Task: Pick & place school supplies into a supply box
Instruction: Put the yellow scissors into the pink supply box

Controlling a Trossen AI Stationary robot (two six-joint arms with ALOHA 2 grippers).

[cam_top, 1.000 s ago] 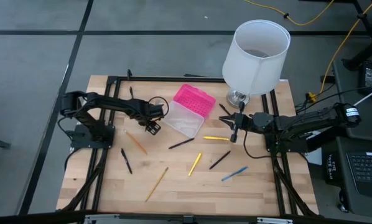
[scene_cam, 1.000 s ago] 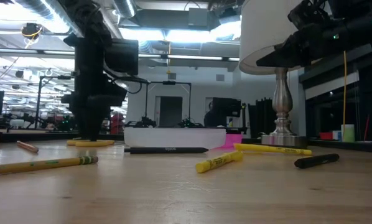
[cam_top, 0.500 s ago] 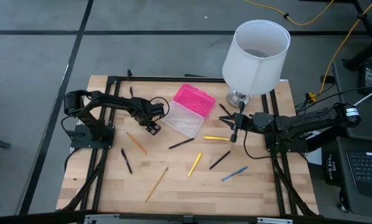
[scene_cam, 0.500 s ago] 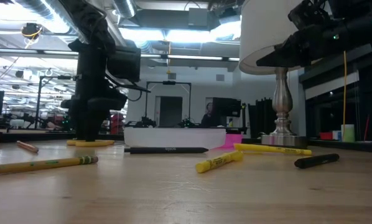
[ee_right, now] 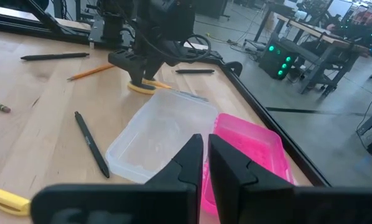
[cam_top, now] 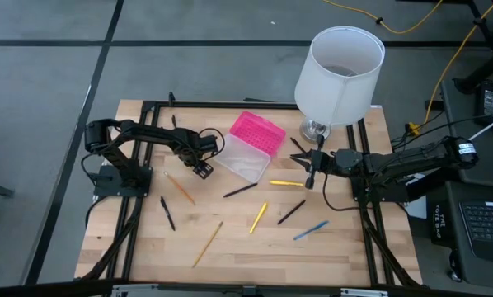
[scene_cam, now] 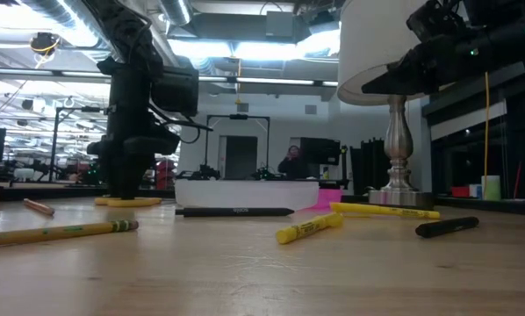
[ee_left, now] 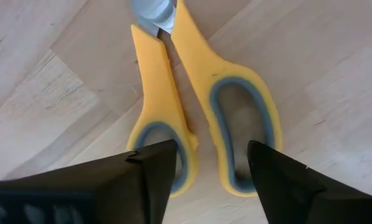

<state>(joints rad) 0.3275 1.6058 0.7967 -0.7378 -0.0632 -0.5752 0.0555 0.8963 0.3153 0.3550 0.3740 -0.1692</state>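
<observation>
Two arms were on record over one wooden table [cam_top: 238, 247]. High view: we noted the left gripper [cam_top: 202, 167] lowered just beside the clear half of the supply box [cam_top: 248, 147], which lay open near the table's far middle, pink half toward the white lamp [cam_top: 339, 74]. The right gripper [cam_top: 310, 176] hung near the lamp's base, above the end of a yellow pen [cam_top: 287, 183]. Loose items between the arms and toward the near edge: a black pen [cam_top: 240, 190], a yellow marker [cam_top: 258, 217], a second black pen [cam_top: 291, 212], a blue pen [cam_top: 311, 230], an orange-tan pencil [cam_top: 207, 243], another black pen [cam_top: 167, 213], a short tan pencil [cam_top: 180, 190].

Low view: we logged the left gripper [scene_cam: 131, 195] down at the table surface over the yellow scissors [scene_cam: 127, 202] (only a flat yellow edge showed), with the box's clear wall [scene_cam: 245, 191] beside it.

Left wrist view: we saw both dark fingers [ee_left: 142, 168] spread wide, their tips straddling the scissors' yellow handles [ee_left: 192, 106], which lay flat on the wood; no squeeze on them was visible.

Right wrist view: we recorded the right arm's fingers [ee_right: 192, 163] pressed nearly together, holding nothing, pointing toward the open box [ee_right: 173, 134] from the lamp side.
</observation>
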